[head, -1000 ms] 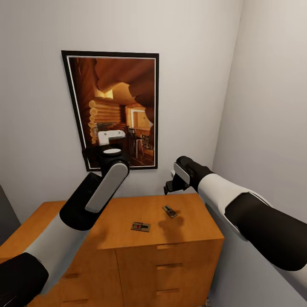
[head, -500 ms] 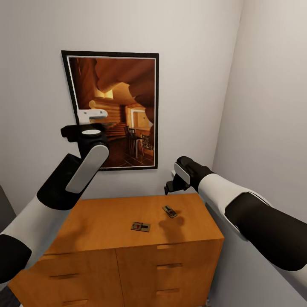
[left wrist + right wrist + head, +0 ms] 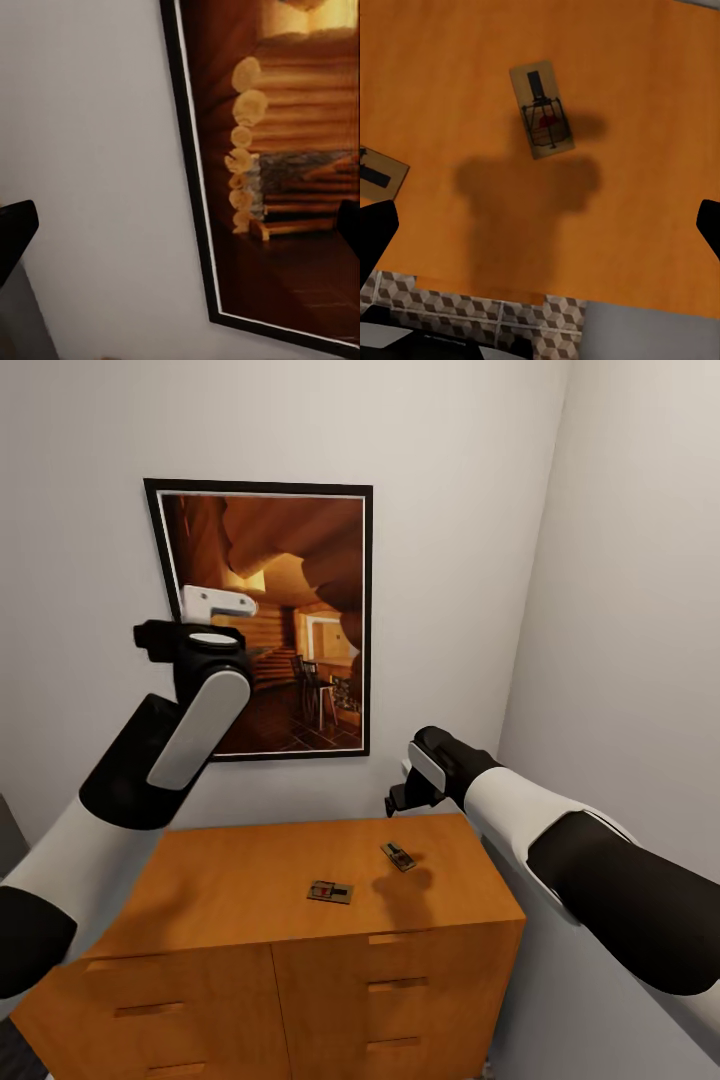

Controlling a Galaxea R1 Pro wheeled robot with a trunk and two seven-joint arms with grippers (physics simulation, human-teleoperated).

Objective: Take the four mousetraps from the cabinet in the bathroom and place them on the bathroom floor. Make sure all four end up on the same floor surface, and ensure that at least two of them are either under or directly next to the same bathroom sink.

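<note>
Two mousetraps lie on top of the orange-brown cabinet (image 3: 250, 870): one (image 3: 330, 892) near the middle, one (image 3: 398, 855) further right. In the right wrist view the right-hand mousetrap (image 3: 542, 109) lies flat on the cabinet top (image 3: 622, 187), and the other mousetrap (image 3: 375, 171) is cut by the frame edge. My right gripper (image 3: 400, 796) hovers above the right-hand trap, open and empty, its fingertips (image 3: 375, 232) far apart. My left gripper (image 3: 200, 622) is raised high in front of the wall picture, open with nothing in it.
The dark-framed log-cabin picture (image 3: 270, 620) hangs on the wall behind the cabinet, close to my left gripper. A side wall (image 3: 640, 610) stands right beside the cabinet. Cube-patterned floor tiles (image 3: 472, 307) show past the cabinet's edge. Drawer fronts with bar handles (image 3: 395, 984) face me.
My left arm has risen and swung left, from in front of the picture's lower part up to its left side. The right arm and both mousetraps have not moved.
</note>
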